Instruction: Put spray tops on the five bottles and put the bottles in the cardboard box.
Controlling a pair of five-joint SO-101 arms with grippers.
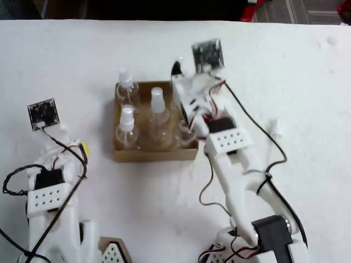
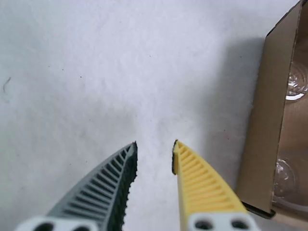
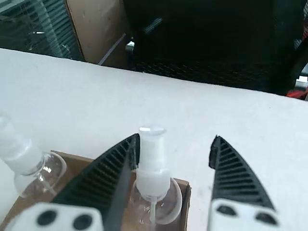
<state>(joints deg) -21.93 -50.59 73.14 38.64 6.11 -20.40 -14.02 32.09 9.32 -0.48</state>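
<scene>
The cardboard box [image 1: 155,154] sits mid-table and holds clear bottles. Four of them [image 1: 126,82] [image 1: 127,121] [image 1: 157,106] carry white spray tops, and one at the box's near right corner [image 1: 185,131] looks topless. My right gripper [image 3: 176,138] hangs open over the box's far right corner, its black fingers either side of a topped bottle [image 3: 153,166]; one finger is close to the top, the other well clear. My left gripper [image 2: 155,144] is open above bare table, left of the box wall [image 2: 262,130].
A small white loose spray top [image 1: 275,129] lies on the table right of the right arm. The white table stretches wide to the left and the far side. A dark table edge runs along the back.
</scene>
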